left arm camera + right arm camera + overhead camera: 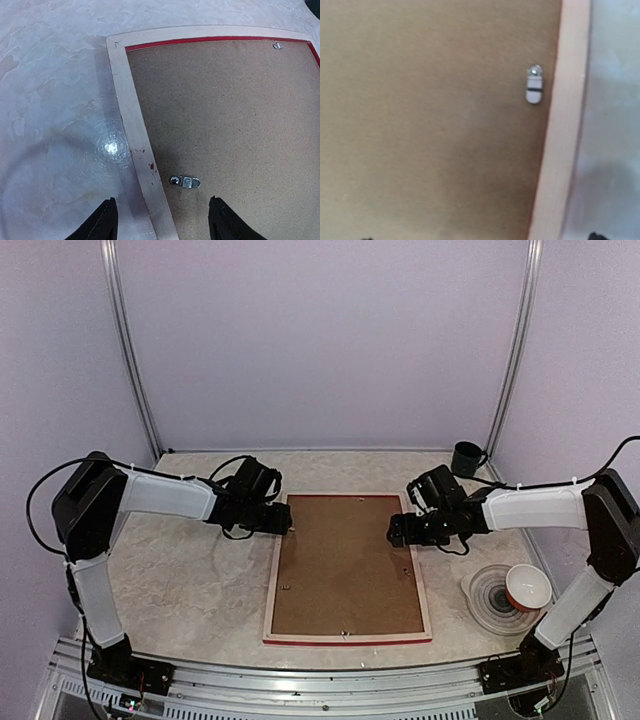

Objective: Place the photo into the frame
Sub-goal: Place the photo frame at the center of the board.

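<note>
The frame (pixel 272 580) lies face down in the middle of the table, its pale wood back up and a red edge at the near side. A plain brown backing board (pixel 345 565) fills it. The photo is hidden. My left gripper (pixel 283 520) is open and empty, its jaws astride the frame's left rail (pixel 130 115) near the far left corner, with a small metal clip (pixel 185 182) between them (pixel 162 222). My right gripper (pixel 395 530) is open and empty over the board (pixel 430 125) by the right rail (pixel 565 125) and another clip (pixel 534 86); only its fingertips show.
A dark green cup (pixel 466 457) stands at the back right corner. A stack of clear dishes (pixel 488 602) with a red and white bowl (pixel 525 585) on it sits at the right, close to the frame's near right corner. Walls close in the back and sides.
</note>
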Motion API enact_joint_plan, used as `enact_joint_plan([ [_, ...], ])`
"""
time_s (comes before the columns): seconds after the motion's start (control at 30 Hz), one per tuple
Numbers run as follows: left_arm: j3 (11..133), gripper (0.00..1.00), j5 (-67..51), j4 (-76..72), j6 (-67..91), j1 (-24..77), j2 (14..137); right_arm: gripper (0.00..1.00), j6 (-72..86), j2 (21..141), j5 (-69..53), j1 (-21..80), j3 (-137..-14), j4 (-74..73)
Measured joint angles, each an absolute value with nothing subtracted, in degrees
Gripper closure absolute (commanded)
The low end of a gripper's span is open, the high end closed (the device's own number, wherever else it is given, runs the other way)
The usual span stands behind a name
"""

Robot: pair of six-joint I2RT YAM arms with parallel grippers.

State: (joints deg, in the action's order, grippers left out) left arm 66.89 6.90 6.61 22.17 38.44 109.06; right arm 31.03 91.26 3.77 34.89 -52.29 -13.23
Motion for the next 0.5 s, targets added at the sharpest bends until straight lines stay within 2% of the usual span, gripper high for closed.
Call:
enact_joint_plan([
  [0.5,71.22,0.39,5.21,10.83,18.87,38.46,113.54,0.06,30.96,91.18,3.33,33.61,-50.46,-13.13],
])
